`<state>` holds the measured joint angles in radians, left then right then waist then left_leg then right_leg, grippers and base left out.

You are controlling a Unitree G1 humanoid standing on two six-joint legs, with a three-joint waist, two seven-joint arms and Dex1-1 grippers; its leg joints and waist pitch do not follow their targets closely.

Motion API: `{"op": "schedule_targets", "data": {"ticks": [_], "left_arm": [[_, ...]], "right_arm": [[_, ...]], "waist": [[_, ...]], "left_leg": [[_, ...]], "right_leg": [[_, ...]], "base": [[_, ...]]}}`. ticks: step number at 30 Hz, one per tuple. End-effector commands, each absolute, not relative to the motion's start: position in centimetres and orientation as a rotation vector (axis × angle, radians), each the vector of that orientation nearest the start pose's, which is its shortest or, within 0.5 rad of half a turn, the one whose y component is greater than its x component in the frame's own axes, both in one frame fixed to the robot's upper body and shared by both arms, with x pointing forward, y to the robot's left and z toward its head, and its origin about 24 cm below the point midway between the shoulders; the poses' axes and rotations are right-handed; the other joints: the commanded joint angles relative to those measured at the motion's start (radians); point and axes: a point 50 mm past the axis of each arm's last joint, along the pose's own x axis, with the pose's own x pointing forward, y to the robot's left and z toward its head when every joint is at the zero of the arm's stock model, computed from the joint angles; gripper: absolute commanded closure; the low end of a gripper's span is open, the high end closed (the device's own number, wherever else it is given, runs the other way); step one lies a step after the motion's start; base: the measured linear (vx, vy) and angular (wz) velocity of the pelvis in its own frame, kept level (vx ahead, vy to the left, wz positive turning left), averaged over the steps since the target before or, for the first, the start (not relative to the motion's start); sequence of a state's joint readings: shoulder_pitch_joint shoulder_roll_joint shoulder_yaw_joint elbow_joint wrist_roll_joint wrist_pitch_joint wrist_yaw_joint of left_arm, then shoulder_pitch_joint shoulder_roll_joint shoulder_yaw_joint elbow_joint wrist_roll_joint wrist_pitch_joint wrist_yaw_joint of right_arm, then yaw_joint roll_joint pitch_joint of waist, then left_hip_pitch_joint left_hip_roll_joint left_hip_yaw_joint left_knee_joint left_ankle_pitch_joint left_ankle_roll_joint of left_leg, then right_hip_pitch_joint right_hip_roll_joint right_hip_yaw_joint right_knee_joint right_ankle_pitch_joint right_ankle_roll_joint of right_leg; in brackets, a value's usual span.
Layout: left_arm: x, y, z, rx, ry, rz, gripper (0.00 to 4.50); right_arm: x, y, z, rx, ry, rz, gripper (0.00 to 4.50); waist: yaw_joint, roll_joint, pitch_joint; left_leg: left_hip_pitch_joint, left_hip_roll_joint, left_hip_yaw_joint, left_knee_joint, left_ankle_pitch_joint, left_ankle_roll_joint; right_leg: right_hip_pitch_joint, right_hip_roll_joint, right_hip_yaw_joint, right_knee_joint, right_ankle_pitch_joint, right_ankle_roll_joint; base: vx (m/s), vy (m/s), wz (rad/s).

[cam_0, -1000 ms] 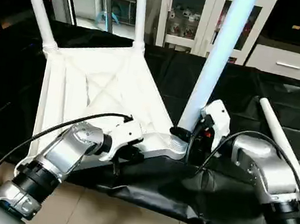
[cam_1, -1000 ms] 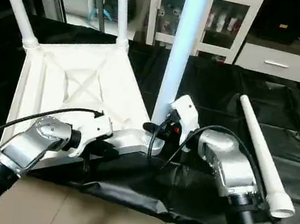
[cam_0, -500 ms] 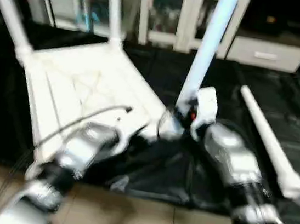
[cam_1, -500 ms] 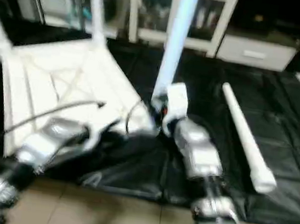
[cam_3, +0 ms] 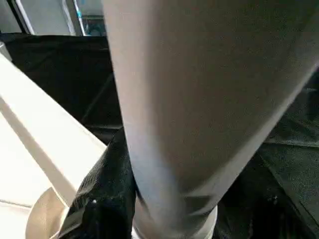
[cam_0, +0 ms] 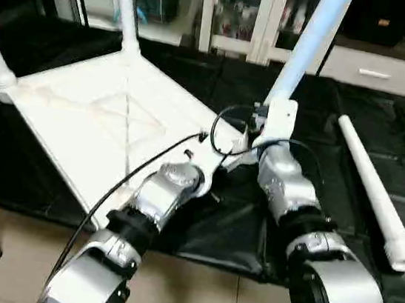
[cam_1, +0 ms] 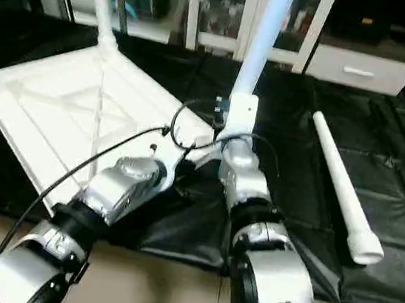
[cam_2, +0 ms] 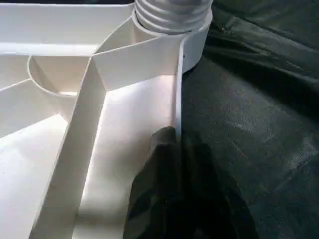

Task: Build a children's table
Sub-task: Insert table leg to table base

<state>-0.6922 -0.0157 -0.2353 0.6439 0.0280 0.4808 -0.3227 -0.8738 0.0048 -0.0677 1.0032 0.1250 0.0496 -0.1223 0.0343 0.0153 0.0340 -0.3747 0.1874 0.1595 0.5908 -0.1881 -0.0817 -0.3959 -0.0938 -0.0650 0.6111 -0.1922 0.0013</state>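
At the near corner of the upturned white plastic tabletop (cam_0: 94,126), a tapered white tube leg (cam_0: 306,42) is gripped by the right gripper (cam_0: 265,130) for seating, while the rim is pinched by the closed left gripper (cam_2: 167,164).

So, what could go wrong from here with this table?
1. The right gripper holds the near leg, which leans; if it is not fully seated in its corner socket, it may tip out.
2. The left gripper pinches the tabletop's thin rim and might slip.
3. The loose leg could roll.
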Motion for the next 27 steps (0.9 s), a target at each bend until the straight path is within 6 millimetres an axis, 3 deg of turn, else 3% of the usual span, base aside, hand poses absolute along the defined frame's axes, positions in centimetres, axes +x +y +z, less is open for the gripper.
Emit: {"op": "schedule_targets", "data": {"ticks": [1, 6, 17, 21, 24, 25, 27], "left_arm": [[35.3, 6.0, 5.4, 0.224, 0.425, -0.520, 4.50], [35.2, 5.7, 5.2, 0.225, 0.432, -0.559, 4.50], [34.9, 5.4, 5.0, 0.226, 0.444, -0.593, 4.50], [34.6, 5.5, 4.9, 0.238, 0.447, -0.645, 4.50], [33.9, 5.9, 5.0, 0.282, 0.450, -0.763, 4.50], [33.8, 6.0, 5.0, 0.289, 0.451, -0.784, 4.50], [32.9, 6.8, 5.2, 0.325, 0.464, -0.912, 4.50]], "right_arm": [[37.2, -9.8, 3.6, 0.051, 0.401, 0.012, 2.66], [37.4, -9.5, 3.7, 0.067, 0.399, 0.032, 2.66], [37.5, -9.4, 3.7, 0.072, 0.406, 0.054, 2.66], [37.5, -8.6, 3.7, 0.070, 0.433, 0.174, 2.66], [37.4, -8.4, 3.8, 0.023, 0.464, 0.326, 2.66], [37.3, -8.5, 3.8, 0.016, 0.469, 0.347, 2.66], [37.3, -9.3, 3.9, -0.020, 0.496, 0.461, 2.66]], "waist": [[-0.001, -0.012, -0.050], [0.000, -0.013, -0.045], [-0.001, -0.013, -0.044], [0.000, -0.013, -0.045], [-0.001, -0.013, -0.044], [0.000, -0.012, -0.046], [0.004, -0.012, -0.048]], "left_leg": [[0.003, 0.026, 0.001, -0.080, -0.235, 0.029], [0.008, 0.028, 0.005, -0.083, -0.296, 0.020], [0.007, 0.030, 0.006, -0.086, -0.305, 0.017], [0.006, 0.031, 0.005, -0.086, -0.303, 0.024], [-0.004, 0.033, 0.003, -0.089, -0.282, 0.035], [0.003, 0.032, 0.007, -0.087, -0.270, 0.033], [0.000, 0.035, 0.003, -0.088, -0.242, 0.035]], "right_leg": [[0.040, -0.044, 0.034, -0.080, -0.181, -0.182], [0.032, -0.047, 0.036, -0.092, -0.299, -0.155], [0.028, -0.046, 0.037, -0.094, -0.306, -0.151], [0.030, -0.045, 0.037, -0.093, -0.293, -0.158], [0.037, -0.048, 0.036, -0.090, -0.284, -0.166], [0.033, -0.049, 0.038, -0.093, -0.285, -0.169], [0.041, -0.050, 0.037, -0.086, -0.253, -0.178]], "base": [[0.000, 0.000, 0.00], [0.000, 0.000, 0.00], [0.000, 0.000, 0.00], [0.000, 0.000, 0.00], [0.000, 0.000, 0.00], [0.000, 0.000, 0.00], [0.000, 0.000, 0.00]]}}
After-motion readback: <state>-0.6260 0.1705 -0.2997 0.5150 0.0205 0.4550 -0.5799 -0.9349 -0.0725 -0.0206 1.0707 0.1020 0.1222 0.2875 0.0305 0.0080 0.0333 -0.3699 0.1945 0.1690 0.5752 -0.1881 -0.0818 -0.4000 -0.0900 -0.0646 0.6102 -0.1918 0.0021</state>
